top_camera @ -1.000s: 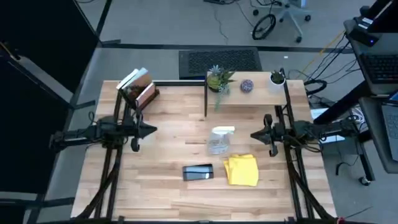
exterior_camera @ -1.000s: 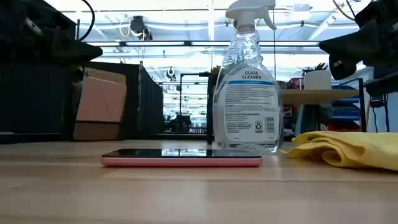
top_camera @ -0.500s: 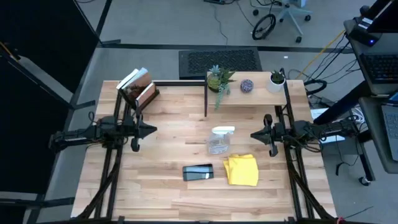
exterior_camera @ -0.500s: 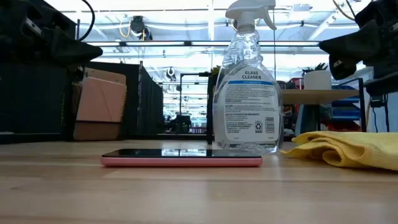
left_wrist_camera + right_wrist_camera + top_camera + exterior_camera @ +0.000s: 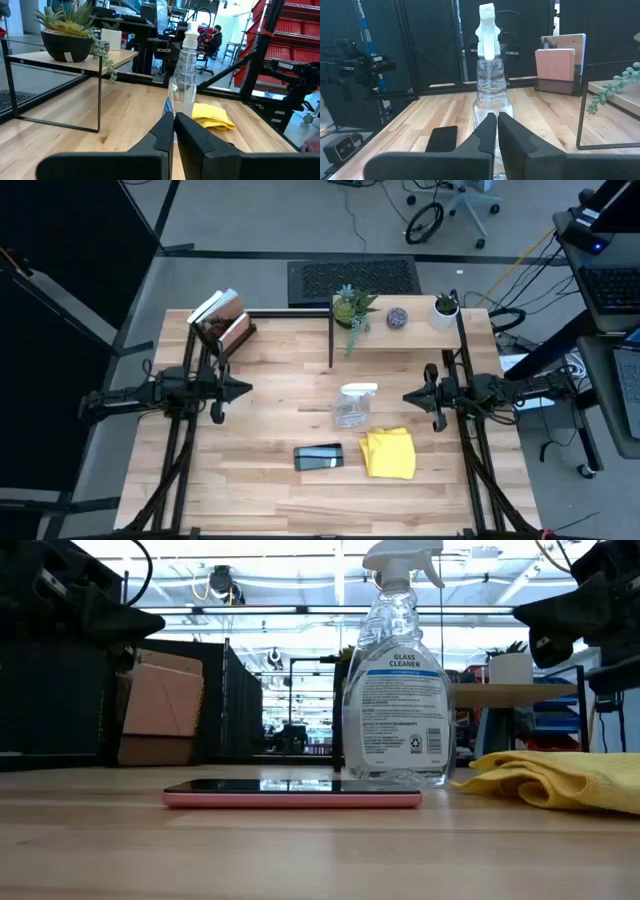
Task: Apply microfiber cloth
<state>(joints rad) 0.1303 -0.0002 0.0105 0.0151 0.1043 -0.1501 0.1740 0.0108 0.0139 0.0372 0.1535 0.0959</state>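
Observation:
The yellow microfiber cloth (image 5: 389, 453) lies crumpled on the table, right of the dark phone (image 5: 318, 457), which lies flat with its screen up; the cloth also shows in the low view (image 5: 560, 778) and the left wrist view (image 5: 212, 115). A clear spray bottle (image 5: 353, 406) stands upright just beyond them. My left gripper (image 5: 246, 389) hovers shut over the table's left side. My right gripper (image 5: 408, 396) hovers shut over the right side, beyond the cloth. Both point toward the bottle and hold nothing.
A small raised shelf (image 5: 400, 330) with plants (image 5: 351, 306) stands at the far right. Notebooks in a holder (image 5: 222, 322) stand at the far left. Bare wood spreads along the near edge (image 5: 300, 500).

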